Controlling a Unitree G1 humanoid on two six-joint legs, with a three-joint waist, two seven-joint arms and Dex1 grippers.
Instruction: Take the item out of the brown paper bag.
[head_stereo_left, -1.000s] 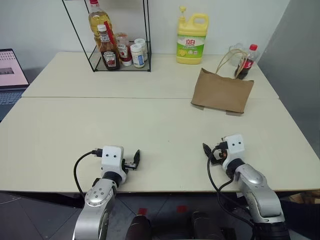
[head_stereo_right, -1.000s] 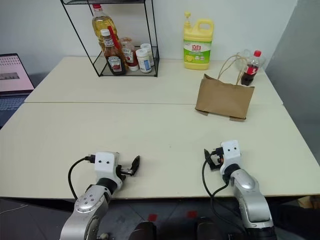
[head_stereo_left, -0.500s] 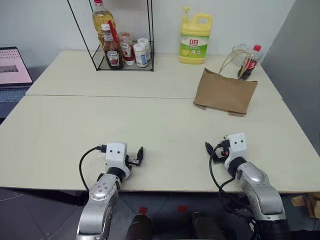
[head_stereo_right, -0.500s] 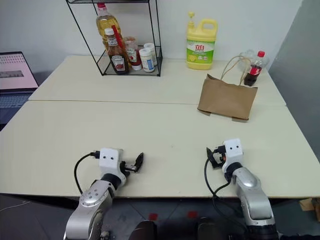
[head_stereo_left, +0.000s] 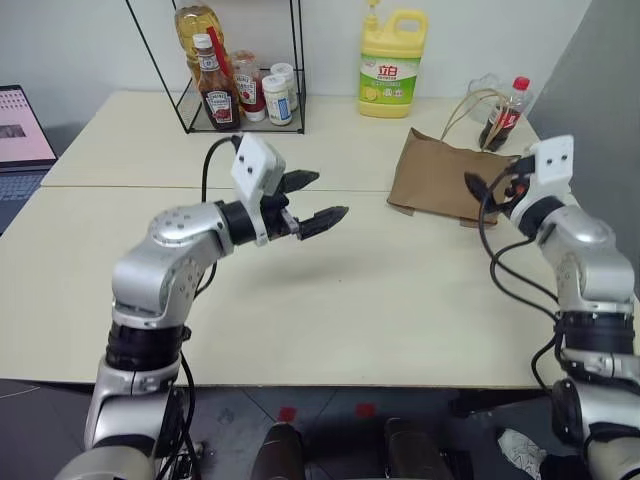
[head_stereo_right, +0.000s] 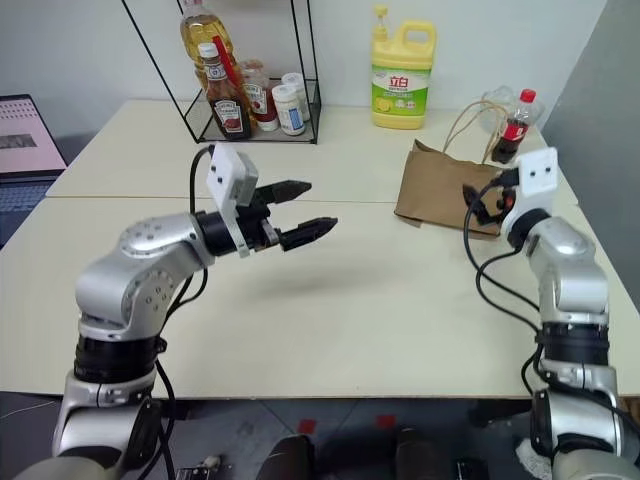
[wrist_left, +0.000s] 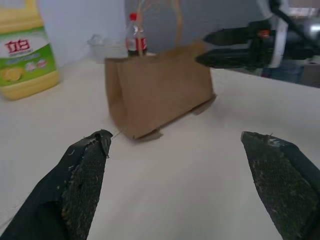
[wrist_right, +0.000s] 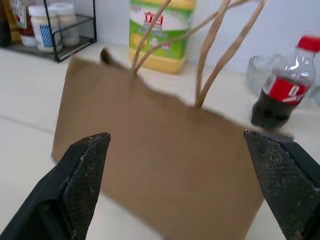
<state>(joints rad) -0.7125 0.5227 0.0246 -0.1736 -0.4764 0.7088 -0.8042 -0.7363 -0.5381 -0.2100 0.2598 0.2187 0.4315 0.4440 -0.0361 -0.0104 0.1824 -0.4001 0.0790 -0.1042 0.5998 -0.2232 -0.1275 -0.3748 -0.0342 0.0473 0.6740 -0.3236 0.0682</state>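
Black wire rack (head_stereo_left: 240, 60) at the upper left of the head view holds an oil bottle (head_stereo_left: 197, 25), a ketchup bottle (head_stereo_left: 215, 90) and small jars (head_stereo_left: 270, 90) on the pale tabletop (head_stereo_left: 360, 290). A laptop (head_stereo_left: 20, 130) shows at the far left edge. Left of centre, the left hand (head_stereo_left: 318, 198) hangs above the tabletop with its two black fingers spread wide and nothing between them, pointing toward the bag. At upper centre stands a yellow detergent jug (head_stereo_left: 386, 62). To the right of it the brown paper bag (head_stereo_left: 440, 180) stands upright on the tabletop, its tan cord handles (head_stereo_left: 470, 105) rising above the rim. Its contents cannot be seen, so the orange drink bottle cannot be placed. Just behind the bag is a cola bottle (head_stereo_left: 503, 115) with a red cap. The right hand (head_stereo_left: 490, 187) hangs close to the bag's right end, fingers wide apart and empty.
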